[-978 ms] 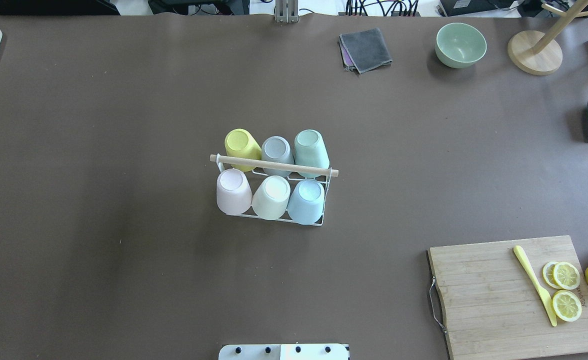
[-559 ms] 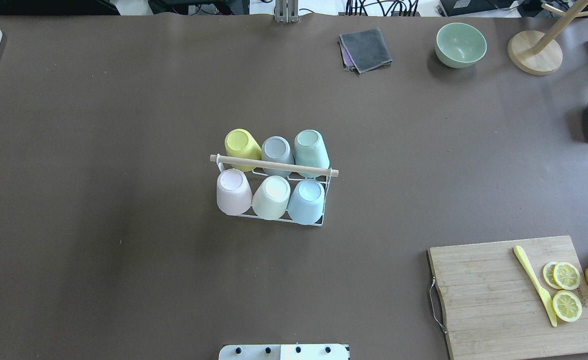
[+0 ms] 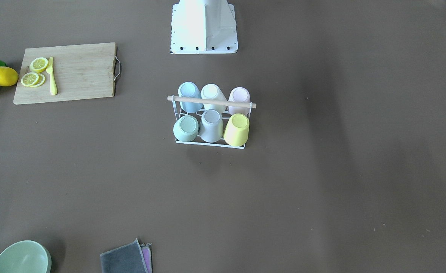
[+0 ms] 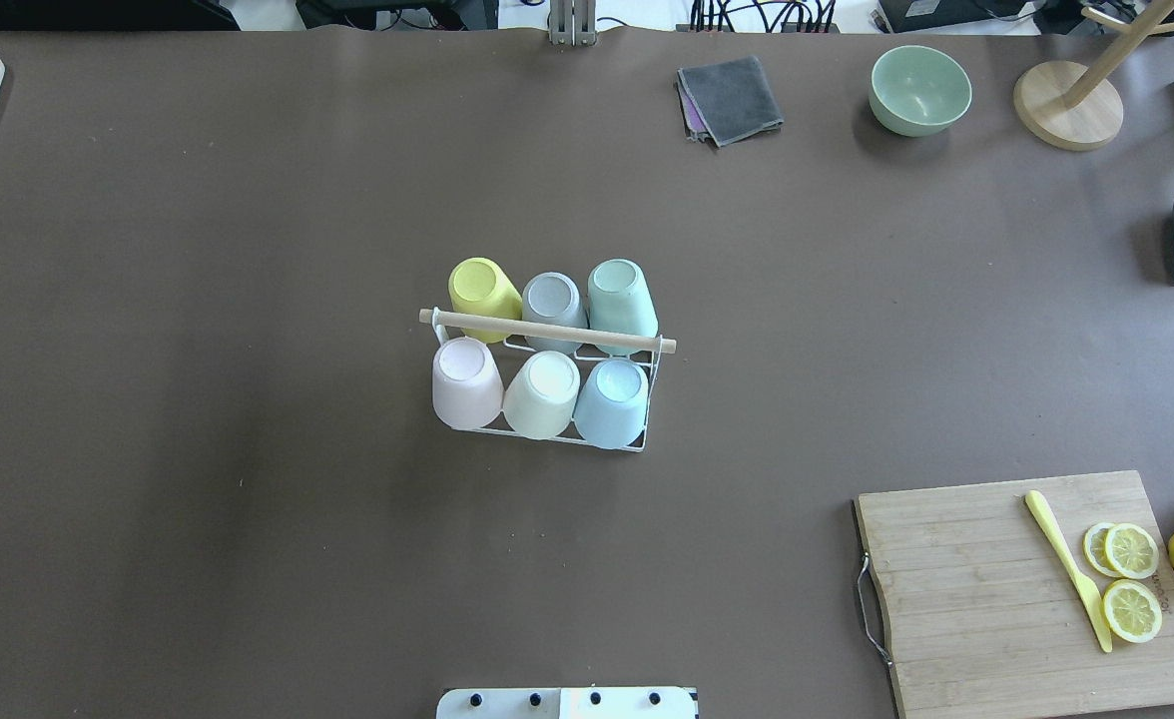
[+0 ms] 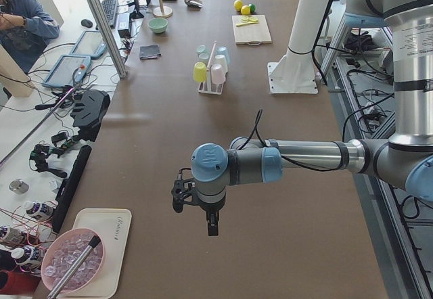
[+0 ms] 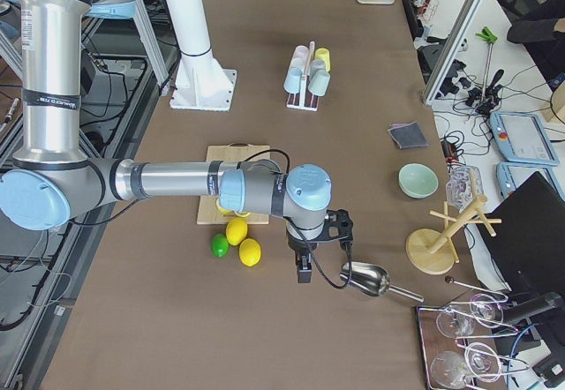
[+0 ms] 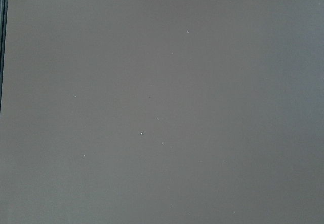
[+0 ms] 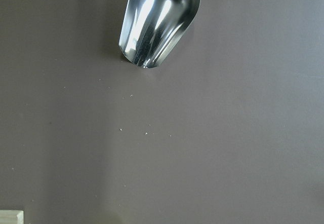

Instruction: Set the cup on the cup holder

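Overhead exterior view: small white wire cup holder with light wooden rod handle (image 4: 547,330), mid-table, all six places filled.
Inverted on its prongs are listed: yellow cup (image 4: 484,288), grey cup (image 4: 553,300), mint-green cup (image 4: 622,295) (far row); pink cup (image 4: 466,382), cream cup (image 4: 543,393), light-blue cup (image 4: 611,401) (near row). No loose cup is seen. The cups are judged light, rigid and matte, best taken across the tapered sidewall below the upturned base; the holder is judged easily shifted. The left gripper (image 5: 211,224) and right gripper (image 6: 304,271) are held well apart from it, the latter near a shiny metal scoop (image 8: 159,21); their opening cannot be told.
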`<control>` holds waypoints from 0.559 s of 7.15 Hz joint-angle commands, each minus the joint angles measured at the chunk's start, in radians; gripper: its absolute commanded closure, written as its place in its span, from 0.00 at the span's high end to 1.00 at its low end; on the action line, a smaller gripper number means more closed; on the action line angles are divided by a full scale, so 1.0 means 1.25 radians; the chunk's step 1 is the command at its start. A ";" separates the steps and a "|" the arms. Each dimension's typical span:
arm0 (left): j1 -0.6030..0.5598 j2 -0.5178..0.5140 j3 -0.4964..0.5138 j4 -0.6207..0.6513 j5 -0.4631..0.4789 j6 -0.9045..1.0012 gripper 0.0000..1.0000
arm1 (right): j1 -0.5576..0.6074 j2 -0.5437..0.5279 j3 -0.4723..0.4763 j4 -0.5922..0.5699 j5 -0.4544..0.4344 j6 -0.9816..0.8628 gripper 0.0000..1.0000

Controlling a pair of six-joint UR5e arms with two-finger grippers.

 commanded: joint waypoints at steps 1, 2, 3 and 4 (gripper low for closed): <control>-0.001 0.001 -0.002 0.000 0.000 0.000 0.99 | 0.000 -0.002 -0.007 -0.001 0.001 0.003 1.00; -0.006 0.001 -0.005 0.000 0.000 0.000 0.99 | 0.000 -0.003 -0.009 -0.001 0.001 0.003 1.00; -0.007 0.022 -0.012 -0.001 -0.001 0.000 0.99 | 0.000 -0.002 -0.010 -0.001 0.000 0.003 1.00; -0.007 0.022 -0.011 -0.002 0.004 0.000 0.99 | 0.000 -0.001 -0.012 -0.002 0.000 0.003 1.00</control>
